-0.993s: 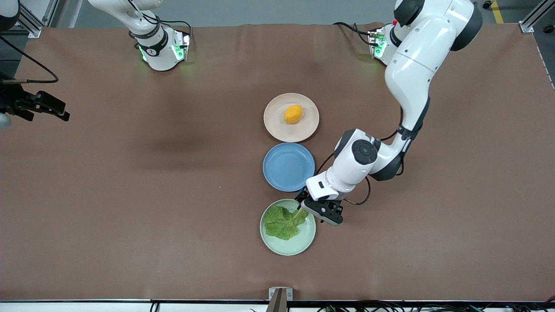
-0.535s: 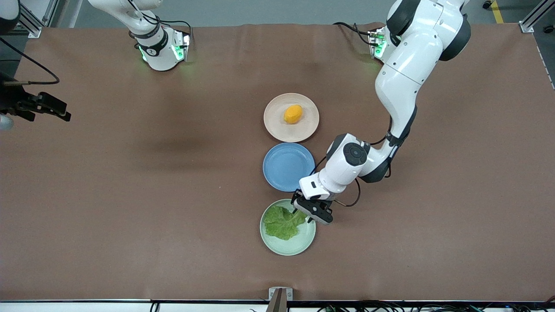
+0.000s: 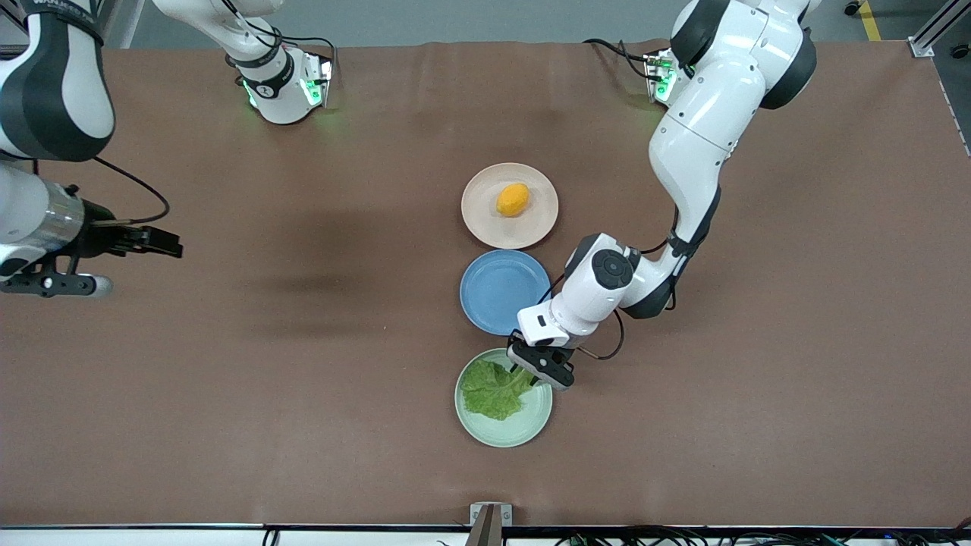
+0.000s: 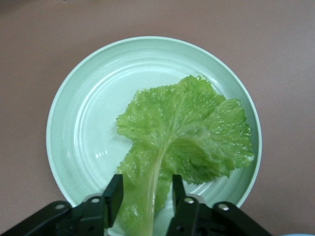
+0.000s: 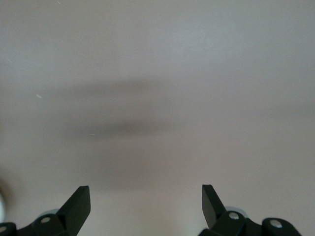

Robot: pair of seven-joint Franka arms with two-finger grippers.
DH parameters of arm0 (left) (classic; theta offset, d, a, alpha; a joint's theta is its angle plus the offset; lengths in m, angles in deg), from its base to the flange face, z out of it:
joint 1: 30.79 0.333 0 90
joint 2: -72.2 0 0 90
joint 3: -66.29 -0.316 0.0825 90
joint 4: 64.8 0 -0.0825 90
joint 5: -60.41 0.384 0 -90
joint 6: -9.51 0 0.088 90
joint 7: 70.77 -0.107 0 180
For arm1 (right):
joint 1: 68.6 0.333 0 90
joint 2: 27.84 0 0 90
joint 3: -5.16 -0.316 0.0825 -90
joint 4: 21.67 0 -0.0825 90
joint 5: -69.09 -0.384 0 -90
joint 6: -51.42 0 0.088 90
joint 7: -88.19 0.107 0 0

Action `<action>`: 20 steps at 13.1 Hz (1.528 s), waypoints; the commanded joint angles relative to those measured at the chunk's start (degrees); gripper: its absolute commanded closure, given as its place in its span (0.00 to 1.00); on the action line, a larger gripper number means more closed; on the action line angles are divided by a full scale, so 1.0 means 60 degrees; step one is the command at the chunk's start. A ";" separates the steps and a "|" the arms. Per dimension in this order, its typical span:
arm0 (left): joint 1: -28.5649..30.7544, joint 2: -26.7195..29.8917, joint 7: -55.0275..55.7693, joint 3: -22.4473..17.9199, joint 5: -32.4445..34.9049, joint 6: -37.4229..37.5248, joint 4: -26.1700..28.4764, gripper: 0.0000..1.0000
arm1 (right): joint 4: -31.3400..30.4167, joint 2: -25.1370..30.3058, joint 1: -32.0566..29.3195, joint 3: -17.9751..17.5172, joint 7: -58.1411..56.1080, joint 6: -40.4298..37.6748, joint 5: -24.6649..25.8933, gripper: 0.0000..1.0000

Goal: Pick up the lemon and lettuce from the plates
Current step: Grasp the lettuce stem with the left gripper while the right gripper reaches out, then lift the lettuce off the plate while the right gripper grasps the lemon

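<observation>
The lettuce (image 3: 493,389) lies on the mint green plate (image 3: 523,428), the plate nearest the front camera. My left gripper (image 3: 531,371) is low over that plate's rim, open, with a finger on each side of the leaf's pale stem. In the left wrist view the stem (image 4: 147,196) runs between the fingertips (image 4: 115,187) of the left gripper (image 4: 146,189), with a gap on each side, above the plate (image 4: 78,128). The lemon (image 3: 513,199) sits on the beige-pink plate (image 3: 485,224). My right gripper (image 3: 155,244) is open and empty over bare table at the right arm's end; it also shows in the right wrist view (image 5: 146,196).
A blue plate (image 3: 501,292) lies empty between the two task plates, close beside the left wrist. The brown mat (image 3: 303,379) covers the whole table. A small metal bracket (image 3: 490,516) stands at the table's front edge.
My left gripper has come down onto the lettuce stem. My right arm has swung in over the table, its gripper now lower in the front view.
</observation>
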 commanded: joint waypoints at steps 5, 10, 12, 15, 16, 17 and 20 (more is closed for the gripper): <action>-0.0380 -0.0310 -0.0708 -0.0462 0.0163 -0.0377 -0.0434 0.97 | -0.1448 0.0565 0.2810 0.0013 0.4906 0.1066 -0.0417 0.00; 0.0101 0.0873 -0.0829 -0.0447 0.0134 0.0947 -0.0376 1.00 | -0.2680 0.0610 0.5402 0.0013 0.8464 0.3087 -0.0432 0.00; 0.0717 0.1810 -0.0888 -0.0315 0.0105 0.2692 -0.0216 1.00 | -0.3003 0.0551 0.6355 0.0028 1.0017 0.3981 -0.0432 0.00; 0.1770 0.3713 -0.0961 -0.0242 0.0075 0.4582 0.1361 1.00 | -0.3049 -0.0339 0.7718 0.0028 1.2231 0.5416 -0.0402 0.00; 0.2195 0.4183 -0.1063 -0.0242 0.0075 0.5038 0.1918 1.00 | -0.3034 -0.0705 0.8070 0.0028 1.2643 0.5855 -0.0402 0.00; 0.2619 0.4608 -0.1238 -0.0242 0.0075 0.5130 0.2707 1.00 | -0.3019 -0.1100 0.8436 0.0028 1.3096 0.6367 -0.0388 0.00; 0.3106 0.5300 -0.1239 -0.0300 0.0192 0.4971 0.4467 1.00 | -0.2539 -0.2418 0.9170 0.0028 1.4036 0.7177 -0.0300 0.00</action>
